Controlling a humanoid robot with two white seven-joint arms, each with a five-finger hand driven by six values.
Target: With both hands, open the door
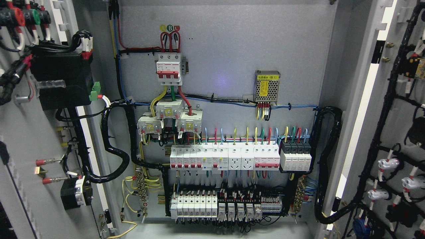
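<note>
Doors stand wide on both sides of a grey metal electrical cabinet [232, 53]: the left grey door leaf [30, 199], swung out with its inner face showing, carries a black box-shaped module [61, 81] and bundled black cables, and the right grey door leaf [395, 132] is likewise swung out, its inner face strung with a black cable loom and small white lamp fittings [388, 164]. Between them the back panel is fully exposed, with a red-and-white three-pole main breaker [169, 69] near the top, a perforated silver power-supply box with a yellow label [267, 86] to its right, a long row of white breakers with red toggles [224, 158] across the middle and a lower row of white and black terminal modules [225, 205]. Neither hand of the robot shows anywhere in the head view, so whether the fingers are spread or curled cannot be told. Judged from how the leaves lie, the opening looks done or nearly so. The risk from here is mostly of snagging: thick black corrugated conduit [116, 156] loops from the left leaf into the cabinet, and a similar loop hangs at the right, so pushing either leaf further could strain those runs or tug at the exposed wire ends; an arm coming back into view could also brush the live-looking breakers.
</note>
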